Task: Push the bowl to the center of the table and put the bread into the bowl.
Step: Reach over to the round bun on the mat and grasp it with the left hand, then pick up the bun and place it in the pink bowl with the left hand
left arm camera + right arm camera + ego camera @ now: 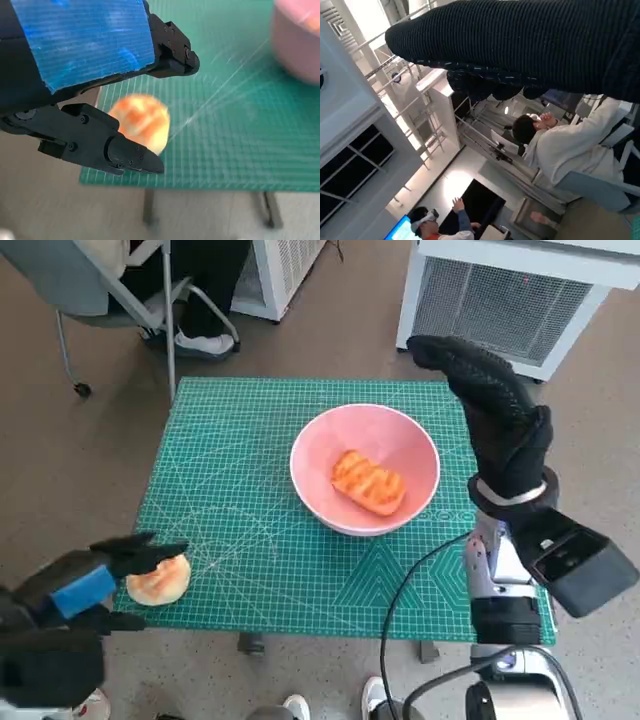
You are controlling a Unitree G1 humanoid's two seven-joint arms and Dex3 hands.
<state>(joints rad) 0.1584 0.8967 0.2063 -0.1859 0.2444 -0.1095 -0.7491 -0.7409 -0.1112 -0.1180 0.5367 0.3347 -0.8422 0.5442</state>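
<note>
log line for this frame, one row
bowl: mid-mat, holds one bread | round bread: on mat's near-left corner | left hand: open around round bread, not gripping | right hand: raised beside bowl, holding nothing

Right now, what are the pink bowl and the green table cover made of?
The pink bowl looks like smooth plastic or glazed ceramic: even colour, soft sheen; I cannot tell which. The green table cover looks like a matte rubbery cutting mat, printed with white grid lines.
</note>
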